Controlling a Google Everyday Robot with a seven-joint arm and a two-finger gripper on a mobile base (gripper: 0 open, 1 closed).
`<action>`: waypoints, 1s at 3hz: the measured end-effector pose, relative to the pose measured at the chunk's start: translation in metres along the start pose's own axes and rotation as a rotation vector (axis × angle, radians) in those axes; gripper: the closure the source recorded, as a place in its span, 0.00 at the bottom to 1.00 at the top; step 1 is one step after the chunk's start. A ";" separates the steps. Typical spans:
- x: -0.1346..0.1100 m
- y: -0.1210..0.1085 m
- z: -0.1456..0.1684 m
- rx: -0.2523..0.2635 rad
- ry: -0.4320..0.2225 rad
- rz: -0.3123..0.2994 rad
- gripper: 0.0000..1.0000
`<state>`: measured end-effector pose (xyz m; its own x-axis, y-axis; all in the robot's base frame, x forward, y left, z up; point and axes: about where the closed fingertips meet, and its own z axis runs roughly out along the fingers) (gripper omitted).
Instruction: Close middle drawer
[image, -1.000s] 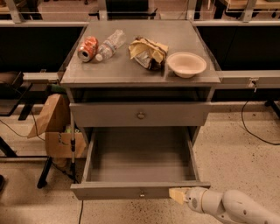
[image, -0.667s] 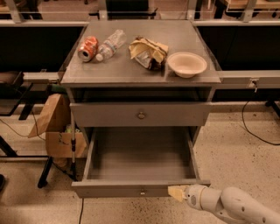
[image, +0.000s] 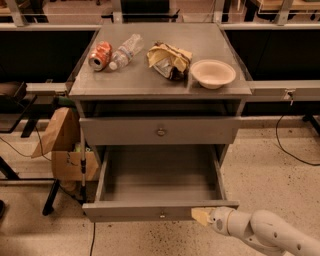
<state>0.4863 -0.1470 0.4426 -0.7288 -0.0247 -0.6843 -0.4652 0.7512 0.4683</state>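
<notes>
One white-armed, tan-tipped end effector (image: 202, 216) touched the right end of the low front panel of the wide, deep grey middle drawer (image: 159, 175); its open or closed state could not be told. The drawer stood pulled out beneath the shut taller grey drawer (image: 160, 131), front edge over speckled floor (image: 150, 242).

The middle drawer (image: 160, 175) is plain grey throughout: box, floor, front panel. The end effector (image: 201, 216), at the right end of that front panel, is cream-yellow; the arm (image: 270, 232) behind it is white. The table (image: 150, 84) is grey. The can (image: 100, 55) is orange-red with white; bottle (image: 126, 50) clear; bag (image: 169, 60) yellow-brown; bowl (image: 213, 73) pale beige; cardboard box (image: 62, 145) brown; floor (image: 270, 170) beige, dark-speckled.
</notes>
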 end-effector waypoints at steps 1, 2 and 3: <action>-0.001 -0.001 0.002 -0.001 -0.005 0.002 1.00; -0.004 -0.005 0.010 -0.008 -0.028 0.013 1.00; -0.002 -0.003 0.008 -0.008 -0.028 0.013 1.00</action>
<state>0.4933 -0.1440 0.4374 -0.7206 0.0031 -0.6934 -0.4598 0.7463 0.4812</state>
